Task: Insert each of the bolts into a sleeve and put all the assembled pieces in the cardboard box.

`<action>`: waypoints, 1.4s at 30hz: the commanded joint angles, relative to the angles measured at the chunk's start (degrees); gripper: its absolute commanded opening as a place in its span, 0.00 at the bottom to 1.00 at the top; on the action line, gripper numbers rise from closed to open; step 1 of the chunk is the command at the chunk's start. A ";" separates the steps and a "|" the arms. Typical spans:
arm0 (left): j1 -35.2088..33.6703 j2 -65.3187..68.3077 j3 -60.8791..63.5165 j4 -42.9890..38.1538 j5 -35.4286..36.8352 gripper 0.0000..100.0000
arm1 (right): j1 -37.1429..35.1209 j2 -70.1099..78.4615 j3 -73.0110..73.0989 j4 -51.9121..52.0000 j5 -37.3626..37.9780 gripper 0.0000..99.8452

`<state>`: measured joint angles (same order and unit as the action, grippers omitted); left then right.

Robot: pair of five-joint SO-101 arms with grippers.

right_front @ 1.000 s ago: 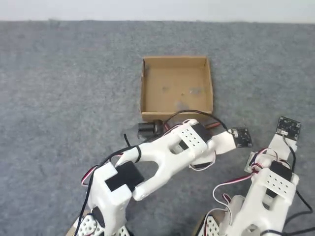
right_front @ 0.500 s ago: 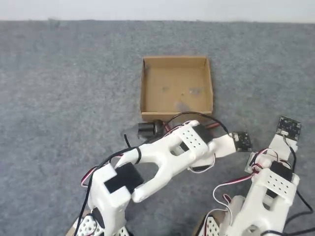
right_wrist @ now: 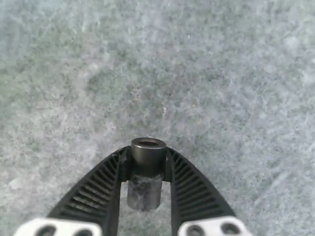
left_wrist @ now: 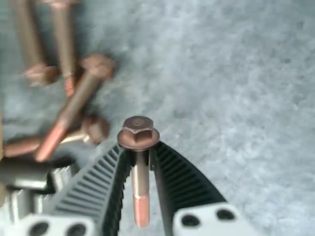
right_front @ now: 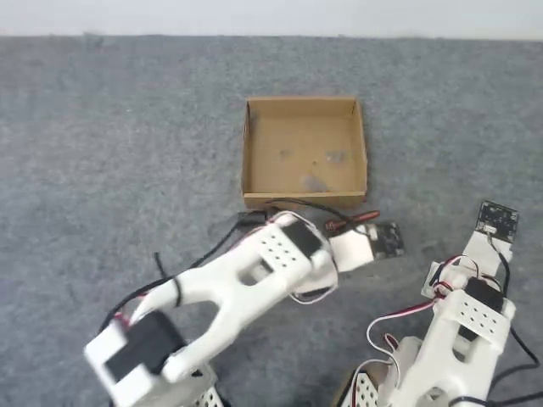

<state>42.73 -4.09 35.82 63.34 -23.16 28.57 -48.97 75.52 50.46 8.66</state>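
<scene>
— Grippers?
— The left gripper (left_wrist: 139,148) is clamping a coppery hex-head bolt (left_wrist: 138,132) by its shank; the right gripper (right_wrist: 146,153) is squeezing a dark round sleeve (right_wrist: 145,189) over fuzzy grey carpet (right_wrist: 206,73).
— Around them?
— Spare bolts (left_wrist: 74,105) are lying jumbled near the left one; the square cardboard box (right_front: 252,153) is sitting open beyond.

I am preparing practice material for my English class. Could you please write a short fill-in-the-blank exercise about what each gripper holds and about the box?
1. The left gripper is shut on a copper-coloured ____.
2. The right gripper is shut on a dark ____.
3. The cardboard box is ____, with no assembled piece inside.

Missing words: bolt; sleeve; empty.
</scene>
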 commanded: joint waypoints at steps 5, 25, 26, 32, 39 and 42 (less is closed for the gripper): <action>-5.10 -19.60 4.53 -1.49 9.05 0.01 | -0.75 -1.89 -0.53 -0.84 0.70 0.01; -53.01 -53.27 34.77 -18.37 29.63 0.01 | -16.57 -1.98 0.70 -28.18 1.14 0.01; -55.38 -54.77 36.70 -19.25 29.54 0.01 | -17.19 -1.98 0.70 -31.60 1.14 0.01; -65.32 -63.12 44.00 -19.52 27.78 0.01 | -21.93 -1.80 0.62 -47.78 1.23 0.01; -65.32 -67.87 46.81 -18.81 24.53 0.01 | -33.01 -1.80 0.62 -55.16 6.07 0.01; -65.23 -68.40 47.08 -18.29 24.53 0.01 | -37.32 -1.80 0.53 -58.51 2.81 0.01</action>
<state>-22.24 -70.11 83.30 45.58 2.07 -5.01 -49.32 76.66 -4.13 13.05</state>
